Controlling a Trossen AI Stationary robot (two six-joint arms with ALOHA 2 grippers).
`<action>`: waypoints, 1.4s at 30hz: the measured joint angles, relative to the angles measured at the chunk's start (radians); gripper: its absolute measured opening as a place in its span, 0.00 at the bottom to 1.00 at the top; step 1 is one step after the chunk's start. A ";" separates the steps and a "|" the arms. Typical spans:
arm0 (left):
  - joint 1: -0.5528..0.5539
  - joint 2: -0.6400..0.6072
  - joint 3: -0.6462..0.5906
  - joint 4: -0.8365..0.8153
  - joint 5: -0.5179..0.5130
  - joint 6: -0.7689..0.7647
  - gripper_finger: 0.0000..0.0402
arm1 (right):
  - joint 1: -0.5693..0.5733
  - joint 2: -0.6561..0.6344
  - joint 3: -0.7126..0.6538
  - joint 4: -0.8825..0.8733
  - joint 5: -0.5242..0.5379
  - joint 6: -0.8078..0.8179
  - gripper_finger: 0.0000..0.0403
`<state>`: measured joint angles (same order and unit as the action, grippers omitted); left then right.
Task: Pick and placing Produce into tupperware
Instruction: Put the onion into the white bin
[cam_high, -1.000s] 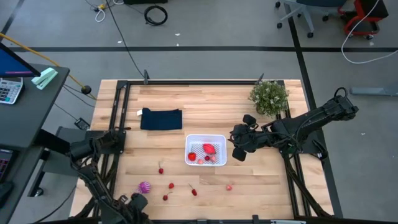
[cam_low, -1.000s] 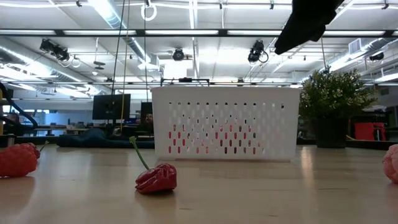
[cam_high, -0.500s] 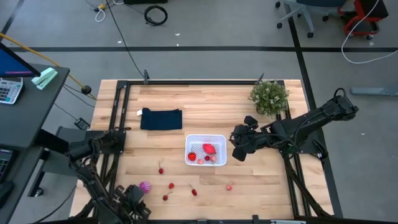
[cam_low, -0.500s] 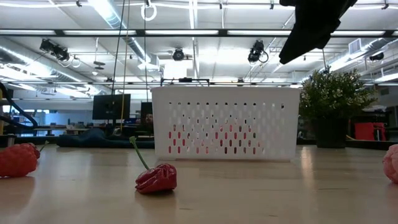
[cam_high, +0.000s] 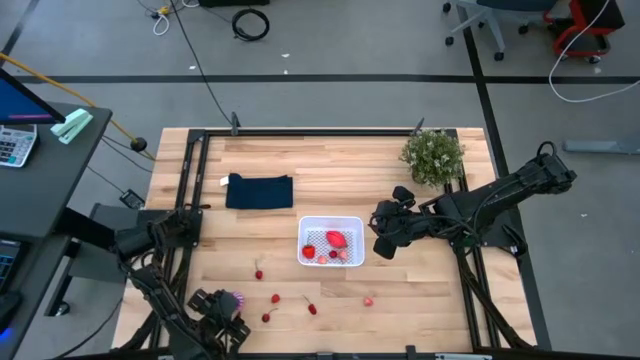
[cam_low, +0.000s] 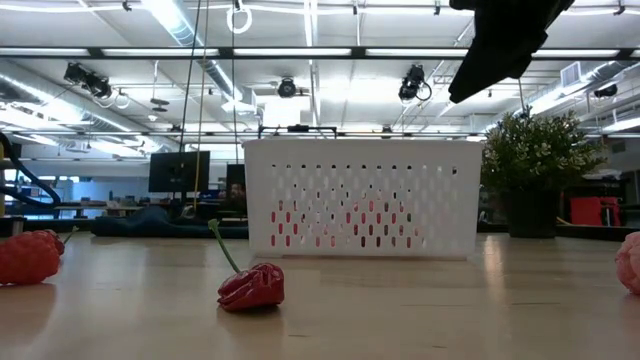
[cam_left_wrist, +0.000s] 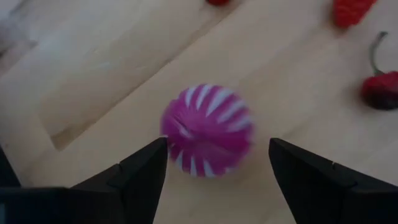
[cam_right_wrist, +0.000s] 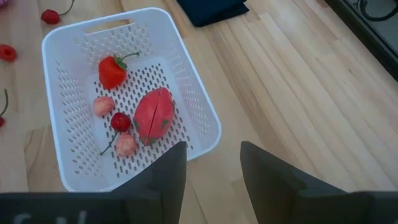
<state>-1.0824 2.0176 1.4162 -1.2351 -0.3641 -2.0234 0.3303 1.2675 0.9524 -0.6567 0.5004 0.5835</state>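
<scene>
The purple-magenta ribbed ball (cam_left_wrist: 208, 130) lies on the wood near the table's near-left corner (cam_high: 236, 297). My left gripper (cam_left_wrist: 217, 152) is open and hangs over it (cam_high: 221, 306), one finger on either side; I cannot tell whether either touches it. The white tupperware (cam_high: 330, 219) sits mid-table and holds a large red piece (cam_right_wrist: 152, 115), a strawberry (cam_right_wrist: 112, 71), a cherry and pinkish bits. My right gripper (cam_right_wrist: 213, 158) is open and hovers off the tupperware's right side (cam_high: 385, 240). Several small red bits (cam_high: 275, 298) lie loose on the table.
A dark navy folded cloth (cam_high: 259, 191) lies to the far left of the tupperware, and a potted green plant (cam_high: 433, 155) stands at the far right corner. In the low view a red piece with a green stem (cam_low: 252, 287) lies in front of the tupperware (cam_low: 362, 197).
My left gripper has moved from the table's near edge toward the purple ball and now stands over it, fingers astride. The ball and the other produce have stayed in place.
</scene>
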 joint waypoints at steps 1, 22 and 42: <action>0.000 0.009 0.000 -0.007 0.000 0.012 0.72 | 0.000 0.000 0.000 0.000 0.000 0.000 0.40; 0.019 0.095 0.001 -0.020 -0.015 0.020 0.72 | 0.000 0.000 0.000 0.000 0.000 0.000 0.40; 0.103 0.096 0.000 -0.020 -0.048 0.098 0.72 | 0.000 0.000 0.000 0.000 0.000 -0.002 0.40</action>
<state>-0.9792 2.1132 1.4162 -1.2549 -0.4116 -1.9249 0.3302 1.2675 0.9520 -0.6564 0.5003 0.5819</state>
